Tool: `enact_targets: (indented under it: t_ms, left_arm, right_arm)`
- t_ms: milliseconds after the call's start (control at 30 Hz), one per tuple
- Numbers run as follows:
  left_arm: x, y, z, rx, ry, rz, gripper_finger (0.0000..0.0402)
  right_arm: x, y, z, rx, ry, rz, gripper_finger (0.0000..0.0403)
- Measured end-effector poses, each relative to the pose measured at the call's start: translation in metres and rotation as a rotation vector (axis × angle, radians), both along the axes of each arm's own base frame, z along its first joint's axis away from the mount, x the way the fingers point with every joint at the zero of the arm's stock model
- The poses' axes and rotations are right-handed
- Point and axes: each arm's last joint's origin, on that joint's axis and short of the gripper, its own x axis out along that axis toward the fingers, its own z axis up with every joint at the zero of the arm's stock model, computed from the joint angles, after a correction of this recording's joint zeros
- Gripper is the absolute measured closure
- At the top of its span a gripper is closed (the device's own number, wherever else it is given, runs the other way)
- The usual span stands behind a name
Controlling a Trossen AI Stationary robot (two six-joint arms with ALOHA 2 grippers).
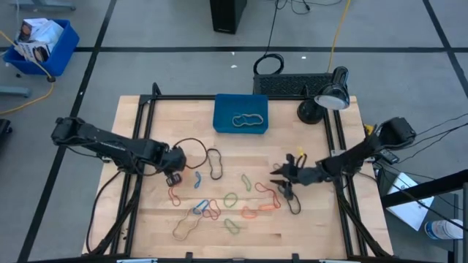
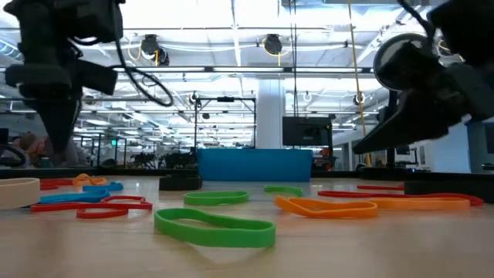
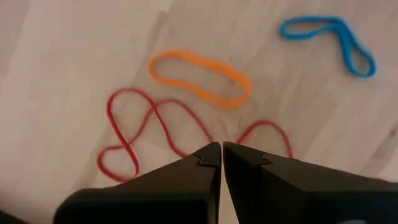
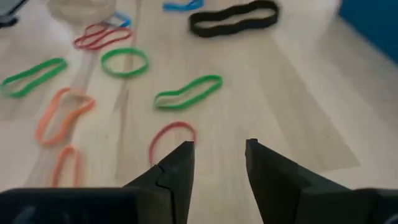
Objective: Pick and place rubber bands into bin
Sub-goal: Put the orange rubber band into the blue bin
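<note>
The red rubber band [image 4: 172, 135] ran partly under the right gripper [image 4: 217, 155], whose jaws stood apart with nothing between them. Loose rubber bands [image 1: 219, 201] lay mid-worktop [image 1: 307, 226]. Only the high view showed a tan band [image 1: 248, 120] inside the blue bin [image 1: 223, 109] at the far edge. The left gripper [image 3: 222, 155] hung jaws-closed, empty, over a red band [image 3: 143, 130].

In the left wrist view the left gripper [image 3: 221, 152] covers part of a red band [image 3: 155, 134]; in the right wrist view the right gripper [image 4: 219, 149] covers the near end of another red band [image 4: 169, 134]. The bin [image 4: 373, 22] is cut off by that view's edge
</note>
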Motion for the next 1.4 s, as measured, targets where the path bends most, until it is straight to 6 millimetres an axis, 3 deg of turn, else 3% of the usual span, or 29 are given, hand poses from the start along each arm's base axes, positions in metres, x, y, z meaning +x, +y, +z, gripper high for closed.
enact_targets:
  t_ms: [200, 367, 567, 700, 1000, 1267, 1333, 1400]
  left_arm:
    - [0.005, 0.015, 0.003, -0.095, -0.019, 0.142, 0.0363]
    - [0.014, 0.023, -0.001, -0.135, -0.127, 0.234, 0.029]
    - [0.029, 0.017, -0.008, -0.181, -0.167, 0.135, 0.0184]
    - [0.034, 0.01, -0.023, -0.155, -0.089, 0.056, 0.0168]
    - [0.038, 0.004, -0.047, 0.024, 0.044, -0.036, 0.024]
    - [0.038, 0.002, -0.046, 0.062, 0.055, -0.137, 0.0347]
    - [0.04, 0.001, -0.041, 0.051, 0.069, -0.157, 0.0383]
    - [0.046, 0.0, -0.031, 0.056, 0.061, -0.183, 0.0392]
  right_arm:
    - [-0.005, 0.003, 0.0, -0.016, -0.091, -0.008, 0.0277]
    - [-0.006, 0.006, -0.001, -0.028, -0.082, 0.042, 0.0278]
    - [-0.006, 0.007, -0.001, -0.035, -0.073, 0.099, 0.0278]
    - [-0.006, 0.007, -0.001, -0.037, -0.07, 0.103, 0.0278]
    - [-0.006, 0.007, 0.0, -0.046, -0.079, 0.108, 0.0277]
    - [-0.006, 0.007, 0.0, -0.025, -0.079, 0.098, 0.0278]
    - [-0.006, 0.007, 0.0, -0.023, -0.079, 0.097, 0.0277]
    - [-0.006, 0.007, -0.001, -0.024, -0.078, 0.097, 0.0278]
